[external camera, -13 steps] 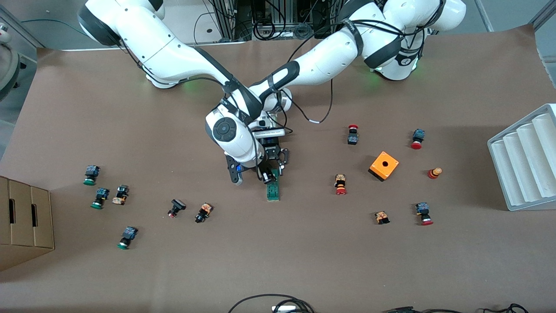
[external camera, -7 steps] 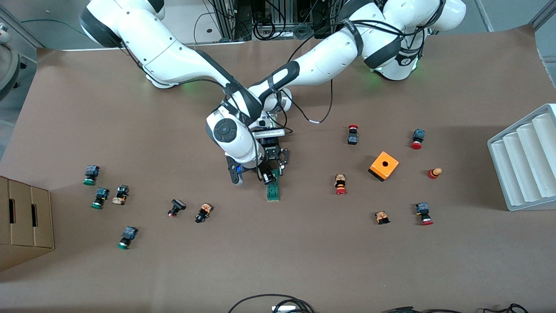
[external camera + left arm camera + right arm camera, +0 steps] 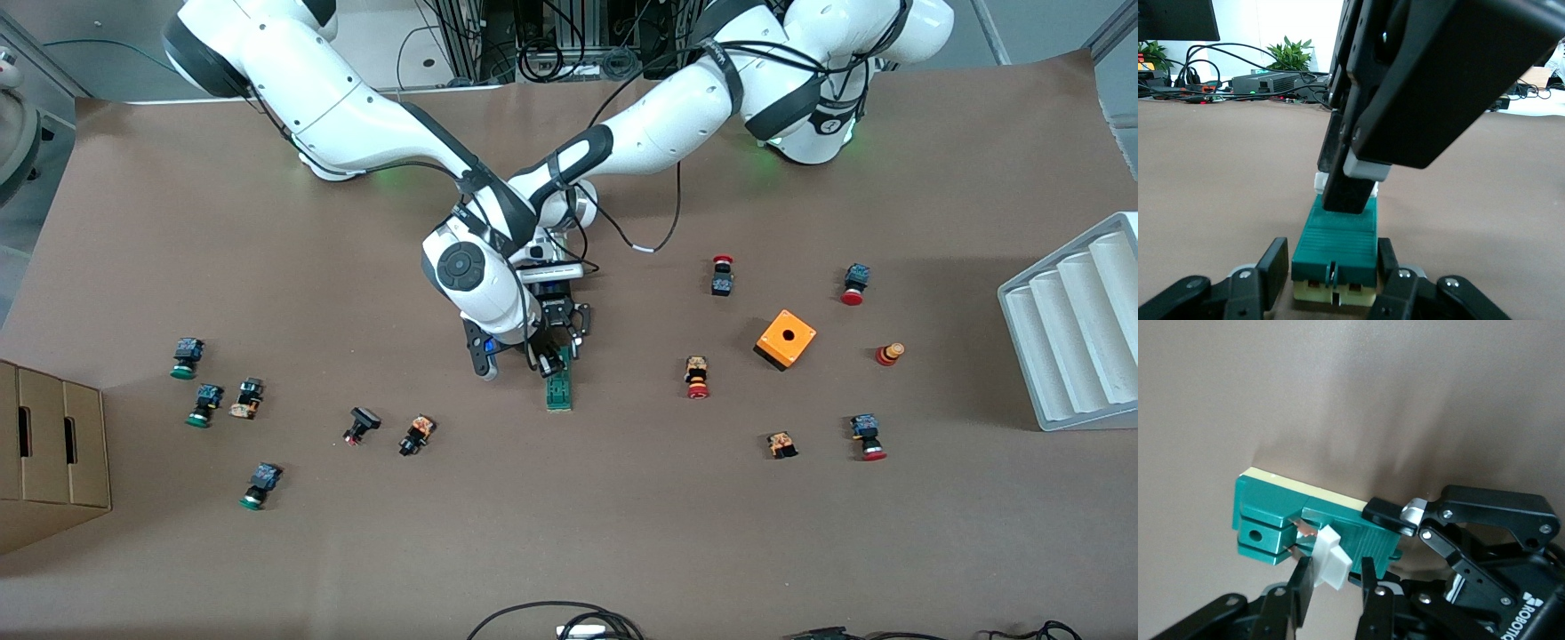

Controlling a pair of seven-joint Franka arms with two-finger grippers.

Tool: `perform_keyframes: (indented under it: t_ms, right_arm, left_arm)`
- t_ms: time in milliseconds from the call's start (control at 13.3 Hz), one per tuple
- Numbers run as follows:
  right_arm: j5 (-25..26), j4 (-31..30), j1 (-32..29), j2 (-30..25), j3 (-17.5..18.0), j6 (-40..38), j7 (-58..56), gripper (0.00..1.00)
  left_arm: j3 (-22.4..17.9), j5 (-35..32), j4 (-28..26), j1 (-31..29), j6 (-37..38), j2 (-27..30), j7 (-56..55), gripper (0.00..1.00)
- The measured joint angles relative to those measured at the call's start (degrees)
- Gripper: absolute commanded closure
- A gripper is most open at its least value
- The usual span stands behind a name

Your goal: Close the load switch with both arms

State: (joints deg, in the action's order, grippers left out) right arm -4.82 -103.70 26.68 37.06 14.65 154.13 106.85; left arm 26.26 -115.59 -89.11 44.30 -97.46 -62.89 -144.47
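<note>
The load switch (image 3: 558,393) is a narrow green block lying on the brown table, with its end farther from the front camera hidden under both grippers. In the left wrist view, my left gripper (image 3: 1331,267) is shut on the sides of that end of the switch (image 3: 1336,233). My right gripper (image 3: 1335,577) comes down on the switch from above. Its two fingers stand narrowly open on either side of the white tab (image 3: 1329,555), one finger touching it. In the front view both grippers overlap over the switch, the left gripper (image 3: 569,333) and the right gripper (image 3: 544,360).
An orange box with a hole (image 3: 786,339) and several small red push buttons lie toward the left arm's end. Several green and red buttons lie toward the right arm's end. A white ribbed rack (image 3: 1076,329) and a cardboard box (image 3: 49,444) stand at the table's ends.
</note>
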Motion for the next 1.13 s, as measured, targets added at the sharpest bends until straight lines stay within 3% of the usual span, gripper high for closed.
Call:
perform_keyframes:
  t_ms: [1131]
  right_arm:
    - [0.05,0.02,-0.02,-0.18,0.02,0.25,-0.58,0.76]
  left_arm:
    - [0.02,0.0,0.04,0.0,0.0,0.0,0.0,0.38]
